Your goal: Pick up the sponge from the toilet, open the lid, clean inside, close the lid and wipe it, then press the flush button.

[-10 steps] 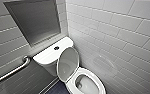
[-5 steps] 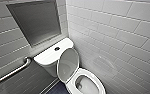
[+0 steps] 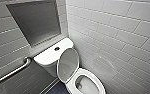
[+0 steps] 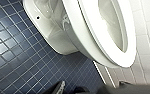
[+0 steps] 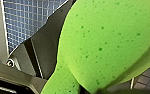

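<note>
The white toilet (image 3: 91, 75) stands in a tiled corner with its lid (image 3: 68, 63) raised against the tank (image 3: 47, 58). The round dark flush button (image 3: 57, 48) sits in the middle of the tank top. The bright green sponge (image 5: 106, 42) looms large in the right wrist view, with my right gripper (image 5: 96, 90) shut on its lower edge. In the left wrist view the toilet's seat (image 4: 91, 37) and the outside of the bowl (image 4: 56, 32) hang over the floor. My left gripper (image 4: 71, 89) is open beside the bowl and holds nothing.
A metal grab bar (image 3: 13, 71) runs along the wall left of the tank. A grey recessed panel (image 3: 36, 21) sits above the tank. White tiled wall (image 3: 121, 37) stands close on the toilet's right. Dark blue tiled floor (image 4: 21, 65) lies beside the bowl.
</note>
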Robot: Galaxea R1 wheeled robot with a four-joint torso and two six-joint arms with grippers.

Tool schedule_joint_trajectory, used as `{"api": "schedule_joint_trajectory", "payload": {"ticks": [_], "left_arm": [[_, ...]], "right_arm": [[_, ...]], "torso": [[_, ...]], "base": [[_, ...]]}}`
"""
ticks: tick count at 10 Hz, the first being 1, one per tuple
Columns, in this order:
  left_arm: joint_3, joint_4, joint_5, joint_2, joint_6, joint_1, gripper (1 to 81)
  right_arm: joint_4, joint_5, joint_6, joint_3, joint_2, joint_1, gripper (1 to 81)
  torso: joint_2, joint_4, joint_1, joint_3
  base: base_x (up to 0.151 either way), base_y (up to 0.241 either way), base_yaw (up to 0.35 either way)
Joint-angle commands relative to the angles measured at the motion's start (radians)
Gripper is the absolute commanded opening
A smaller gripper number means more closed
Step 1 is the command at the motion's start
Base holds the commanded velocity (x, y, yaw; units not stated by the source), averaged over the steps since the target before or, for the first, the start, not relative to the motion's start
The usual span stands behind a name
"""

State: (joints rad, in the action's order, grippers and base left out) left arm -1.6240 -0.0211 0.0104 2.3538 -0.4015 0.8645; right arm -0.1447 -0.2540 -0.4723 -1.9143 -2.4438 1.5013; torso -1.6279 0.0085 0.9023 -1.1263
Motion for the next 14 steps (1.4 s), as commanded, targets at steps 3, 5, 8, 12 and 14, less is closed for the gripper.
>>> {"api": "schedule_joint_trajectory", "payload": {"ticks": [3, 5, 8, 12, 14], "left_arm": [[-0.051, 0.015, 0.026, -0.06, -0.379, -0.239, 81.1], [-0.083, 0.015, 0.006, -0.068, -0.488, -0.276, 81.1], [-0.113, 0.013, -0.044, -0.08, -0.601, -0.327, 81.1], [-0.111, 0.015, -0.093, -0.077, -0.625, -0.379, 81.1], [-0.096, 0.0, -0.09, -0.054, -0.623, -0.388, 81.1]], "right_arm": [[-0.026, 0.006, -0.002, 0.051, 0.039, 0.018, 1.0], [-0.026, 0.004, -0.002, 0.052, 0.039, 0.034, 1.0], [-0.026, 0.004, -0.002, 0.055, 0.036, 0.034, 1.0], [-0.026, 0.004, -0.002, 0.061, 0.036, 0.034, 1.0], [-0.026, 0.004, -0.002, 0.061, 0.035, 0.034, 1.0]], "torso": [[0.0, 0.0, 0.0, 0.0], [0.0, 0.0, 0.0, 0.0], [0.0, 0.0, 0.0, 0.0], [0.0, 0.0, 0.0, 0.0], [0.0, 0.0, 0.0, 0.0]], "base": [[0.0, 0.0, 0.0], [0.0, 0.0, 0.0], [0.0, 0.0, 0.0], [0.0, 0.0, 0.0], [0.0, 0.0, 0.0]]}}
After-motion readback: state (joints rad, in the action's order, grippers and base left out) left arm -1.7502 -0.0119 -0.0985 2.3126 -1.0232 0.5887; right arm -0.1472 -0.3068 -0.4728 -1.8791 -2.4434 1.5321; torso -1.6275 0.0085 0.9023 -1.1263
